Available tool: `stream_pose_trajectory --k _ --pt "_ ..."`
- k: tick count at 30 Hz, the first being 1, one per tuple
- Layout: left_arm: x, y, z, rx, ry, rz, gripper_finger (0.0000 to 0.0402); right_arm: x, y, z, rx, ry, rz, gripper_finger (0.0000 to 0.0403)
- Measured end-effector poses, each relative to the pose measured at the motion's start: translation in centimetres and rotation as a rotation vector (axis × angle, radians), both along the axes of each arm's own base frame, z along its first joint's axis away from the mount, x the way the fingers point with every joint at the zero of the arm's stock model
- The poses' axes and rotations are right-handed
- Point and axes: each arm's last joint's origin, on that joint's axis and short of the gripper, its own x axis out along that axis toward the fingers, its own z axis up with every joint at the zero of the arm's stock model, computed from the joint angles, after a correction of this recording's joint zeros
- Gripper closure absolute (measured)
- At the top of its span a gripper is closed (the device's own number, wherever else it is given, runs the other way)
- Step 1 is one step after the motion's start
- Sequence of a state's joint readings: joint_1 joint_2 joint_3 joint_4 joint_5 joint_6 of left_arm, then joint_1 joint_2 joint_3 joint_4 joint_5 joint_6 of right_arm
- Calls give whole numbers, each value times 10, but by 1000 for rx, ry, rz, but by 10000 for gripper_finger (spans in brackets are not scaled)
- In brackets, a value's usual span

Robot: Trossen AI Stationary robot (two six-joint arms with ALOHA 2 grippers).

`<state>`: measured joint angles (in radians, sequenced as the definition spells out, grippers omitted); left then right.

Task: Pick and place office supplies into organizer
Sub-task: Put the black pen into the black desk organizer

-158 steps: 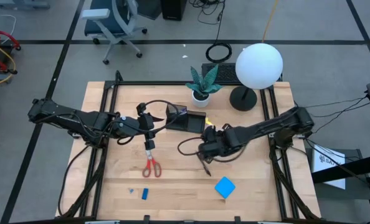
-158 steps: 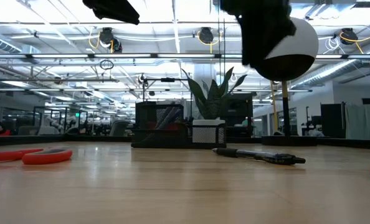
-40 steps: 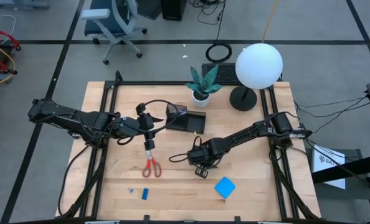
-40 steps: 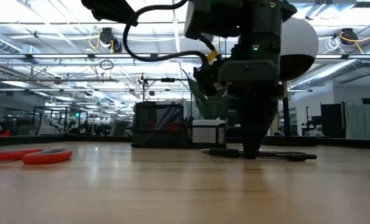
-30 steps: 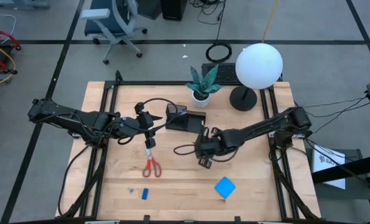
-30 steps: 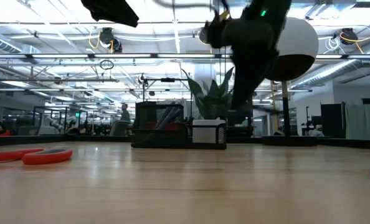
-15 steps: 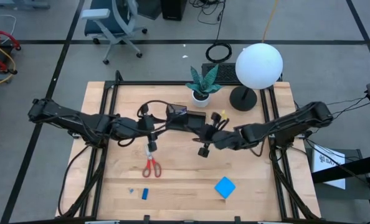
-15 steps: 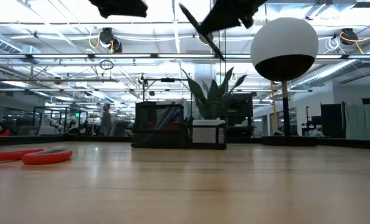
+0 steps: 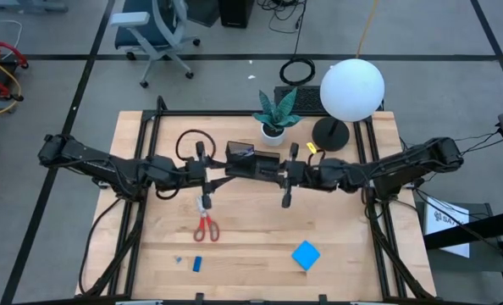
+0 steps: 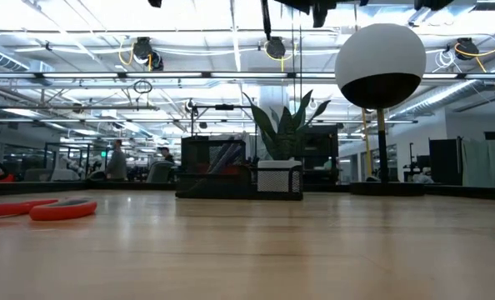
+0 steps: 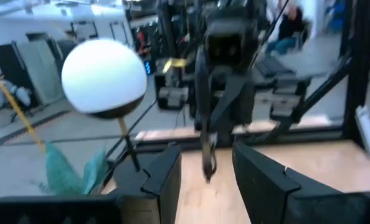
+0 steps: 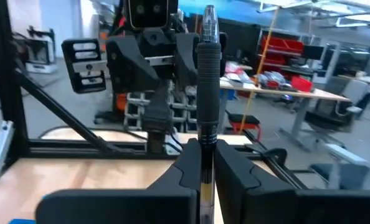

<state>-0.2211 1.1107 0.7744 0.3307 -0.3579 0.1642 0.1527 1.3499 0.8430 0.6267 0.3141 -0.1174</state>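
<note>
The right gripper [image 9: 287, 175] pinches a pen [image 12: 208, 74] between its two fingers [image 12: 186, 163]. In the right wrist view the pen stands between them and sticks out far past the fingertips, with its clear end away from the wrist. In the high view the pen [image 9: 286, 198] is at 9 o'clock from the gripper, above the dark organizer. The right arm reaches in from 3 o'clock, stretched almost flat across the table, and its gripper hangs in the air just beside the organizer [image 9: 253, 164], on its 3 o'clock side.

The left gripper [image 9: 206, 172] has its fingers [image 11: 162, 177] spread apart, with nothing between them. The left arm comes from 9 o'clock, also stretched low and long, and its gripper is just at the 9 o'clock side of the organizer. So both grippers face each other with the organizer between them; the left wrist view looks straight at the right gripper holding the pen [image 11: 208, 158].

The organizer lies near the middle of the table, toward 12 o'clock, below the plant pot [image 9: 273, 130]. The scissors [image 9: 205, 226] lie at 6 o'clock from the left gripper. The small blue piece [image 9: 197, 263] is near the 6 o'clock edge, and the blue pad [image 9: 306, 254] is at about 5 o'clock.
</note>
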Motion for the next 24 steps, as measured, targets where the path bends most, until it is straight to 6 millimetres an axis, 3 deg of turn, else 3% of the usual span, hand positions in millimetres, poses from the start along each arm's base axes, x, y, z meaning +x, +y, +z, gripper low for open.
stream_pose_trajectory --k 7,16,24 --pt "-1 -3 5 -1 -71 -73 250 3 -9 -3 29 -30 75 389" --pt "0 -3 -2 -50 -10 -76 250 18 -7 -28 40 52 123 389" --pt "5 5 -7 -122 11 -40 249 21 -5 -28 37 18 158 389"
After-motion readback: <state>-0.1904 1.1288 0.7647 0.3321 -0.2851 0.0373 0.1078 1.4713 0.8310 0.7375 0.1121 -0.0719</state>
